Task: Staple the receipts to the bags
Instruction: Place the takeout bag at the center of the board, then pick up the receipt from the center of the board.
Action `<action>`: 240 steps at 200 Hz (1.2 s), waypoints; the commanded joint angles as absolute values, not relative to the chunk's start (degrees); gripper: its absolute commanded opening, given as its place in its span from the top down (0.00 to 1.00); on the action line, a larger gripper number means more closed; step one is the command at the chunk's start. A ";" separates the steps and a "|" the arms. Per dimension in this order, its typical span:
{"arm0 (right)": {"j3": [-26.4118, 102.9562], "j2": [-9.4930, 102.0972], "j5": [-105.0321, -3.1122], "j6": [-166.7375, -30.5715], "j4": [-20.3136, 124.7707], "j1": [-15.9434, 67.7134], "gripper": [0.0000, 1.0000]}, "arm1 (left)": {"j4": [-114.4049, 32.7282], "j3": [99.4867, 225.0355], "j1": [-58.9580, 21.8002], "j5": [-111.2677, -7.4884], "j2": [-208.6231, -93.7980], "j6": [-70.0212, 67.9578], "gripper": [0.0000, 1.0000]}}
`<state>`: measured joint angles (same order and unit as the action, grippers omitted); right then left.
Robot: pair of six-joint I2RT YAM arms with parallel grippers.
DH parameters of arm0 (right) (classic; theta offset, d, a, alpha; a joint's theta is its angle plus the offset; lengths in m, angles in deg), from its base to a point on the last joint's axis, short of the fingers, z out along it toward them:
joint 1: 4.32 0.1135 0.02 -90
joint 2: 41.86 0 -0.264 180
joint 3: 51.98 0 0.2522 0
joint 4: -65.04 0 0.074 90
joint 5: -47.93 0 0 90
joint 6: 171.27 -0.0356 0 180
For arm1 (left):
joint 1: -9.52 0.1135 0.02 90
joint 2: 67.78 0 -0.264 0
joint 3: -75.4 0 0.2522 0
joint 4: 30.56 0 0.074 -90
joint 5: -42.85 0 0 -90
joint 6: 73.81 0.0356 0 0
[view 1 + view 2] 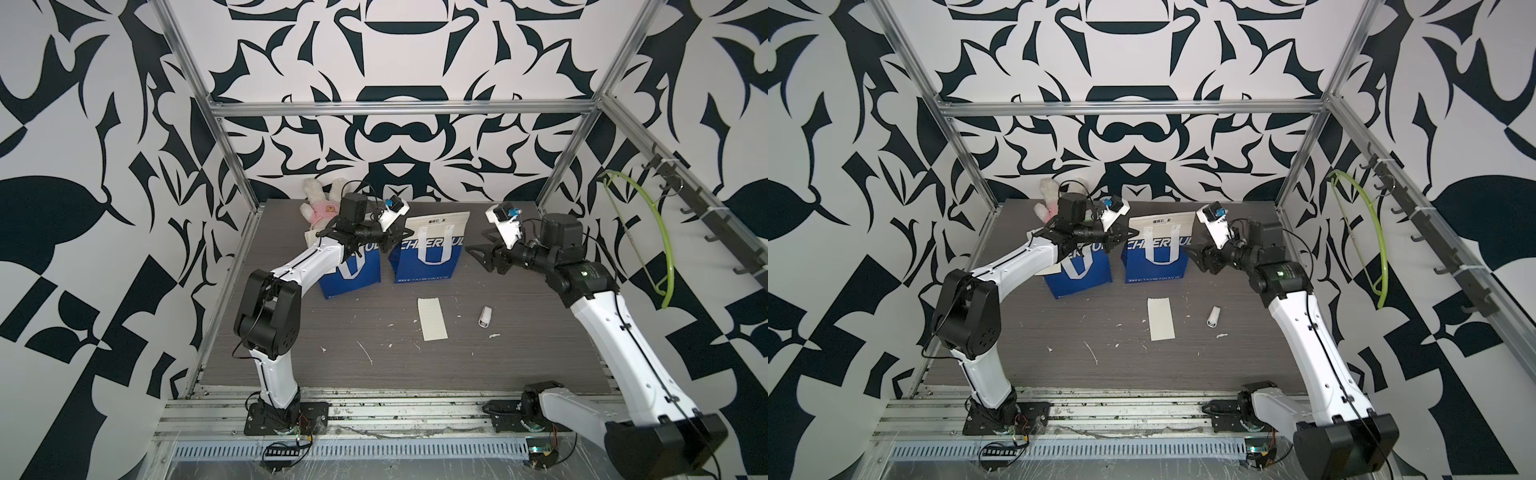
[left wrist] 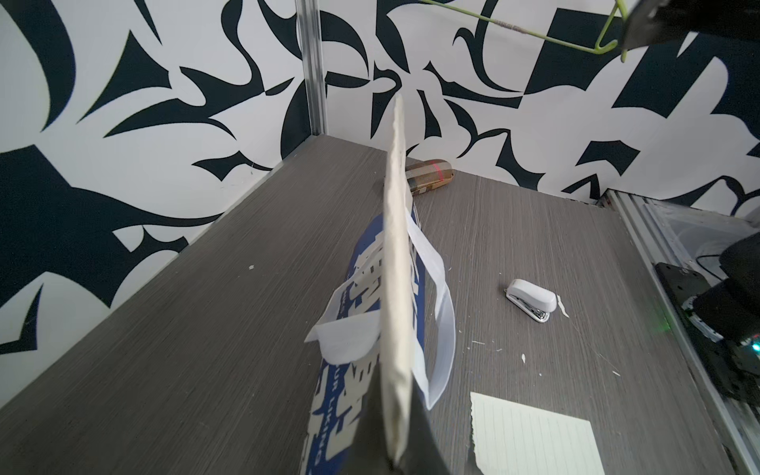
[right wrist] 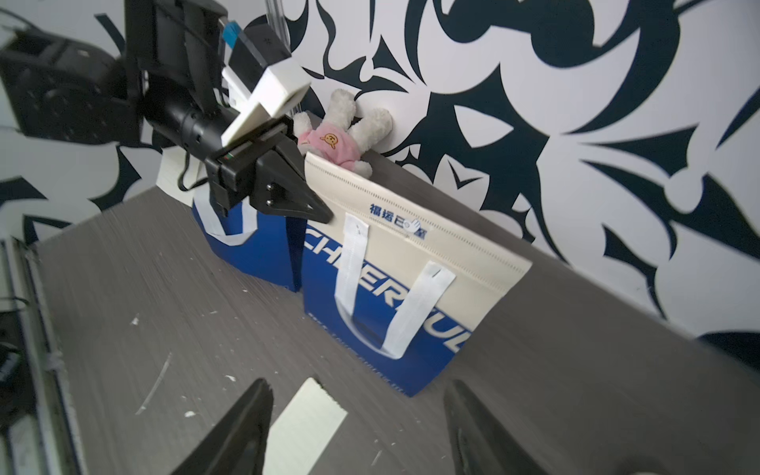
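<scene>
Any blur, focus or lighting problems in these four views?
Both top views: sharp, even light, only faint shadows on the table. Left wrist: held bag edge close to the lens is soft, stapler crisp. Right wrist: smeared toward the far table edge, right hand soft in foreground, bag lettering legible.

Both top views high, facing down, wrist views close, sharing bag [image 3: 432,263]

We find the left bag [image 1: 370,278] partly hidden behind the left arm [image 1: 307,259] in both top views; the left wrist view cuts off the receipt [image 2: 530,440].
</scene>
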<state>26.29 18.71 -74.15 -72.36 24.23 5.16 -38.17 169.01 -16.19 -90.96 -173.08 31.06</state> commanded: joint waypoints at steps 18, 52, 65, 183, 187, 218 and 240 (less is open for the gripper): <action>19.80 15.19 -66.18 -92.68 15.72 9.86 0.32 | -35.85 166.39 -16.88 -90.16 -170.56 28.78 0.68; 15.16 16.51 -60.95 -100.94 12.61 15.58 0.34 | -33.66 163.01 -17.24 -87.12 -168.24 28.06 0.19; 13.53 17.77 -59.65 -104.20 12.90 17.53 0.35 | -31.25 162.09 -17.35 -85.47 -167.17 27.13 0.01; 1.04 31.83 -55.76 -114.11 30.14 27.58 0.78 | -49.07 163.76 -24.85 -73.94 -150.03 19.47 0.01; 1.07 32.48 -56.05 -113.94 30.45 27.45 0.78 | -50.86 163.84 -25.48 -73.38 -149.65 19.10 0.01; -0.16 36.00 -58.31 -114.05 35.44 27.54 0.96 | -55.83 160.05 -28.82 -70.35 -147.64 7.11 0.01; -0.07 37.97 -57.33 -113.64 35.89 27.54 1.00 | -55.45 154.48 -30.45 -67.83 -148.31 -2.24 0.01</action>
